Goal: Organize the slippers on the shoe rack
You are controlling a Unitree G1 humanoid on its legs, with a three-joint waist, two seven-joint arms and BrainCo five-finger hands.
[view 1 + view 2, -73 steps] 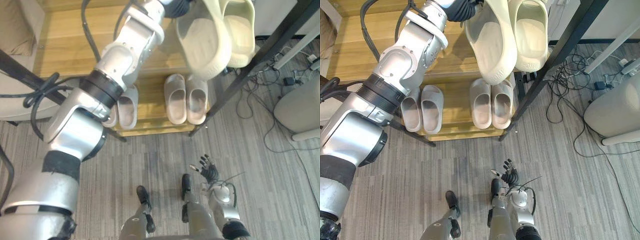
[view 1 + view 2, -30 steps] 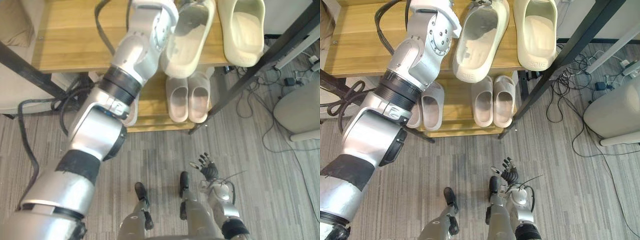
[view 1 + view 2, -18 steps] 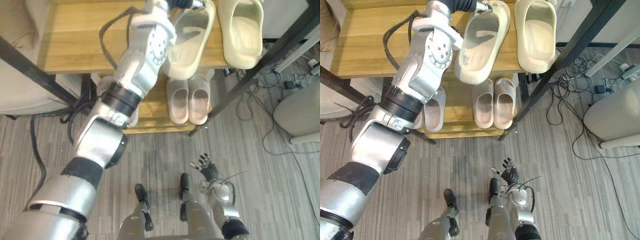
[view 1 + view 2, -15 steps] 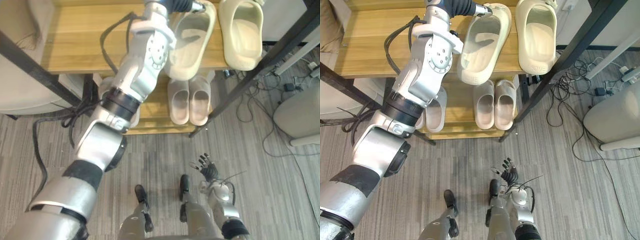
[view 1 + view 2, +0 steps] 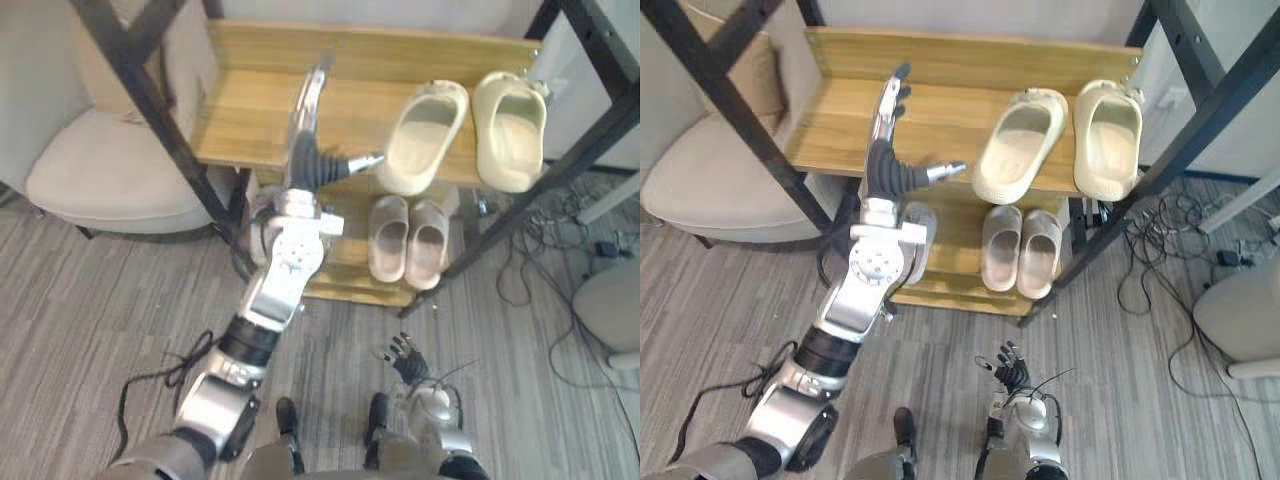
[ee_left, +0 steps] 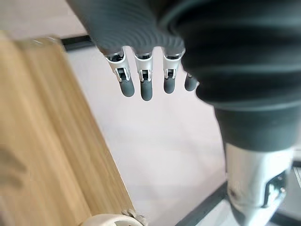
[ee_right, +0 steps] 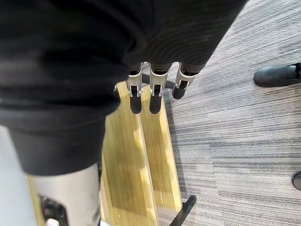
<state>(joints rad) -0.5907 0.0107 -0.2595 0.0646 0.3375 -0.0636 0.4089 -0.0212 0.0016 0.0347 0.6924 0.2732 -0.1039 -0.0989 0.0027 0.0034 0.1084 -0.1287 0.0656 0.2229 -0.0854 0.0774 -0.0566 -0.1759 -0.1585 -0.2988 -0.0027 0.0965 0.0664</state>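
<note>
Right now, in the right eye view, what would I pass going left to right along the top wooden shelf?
left robot hand → tilted cream slipper → straight cream slipper

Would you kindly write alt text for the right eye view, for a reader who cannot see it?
The robot's left hand, open and empty, is held over the shoe rack's top shelf, where a pair of cream slippers lies to its right. A darker pair sits on the lower shelf, and the right hand hangs open above grey carpet.
</note>
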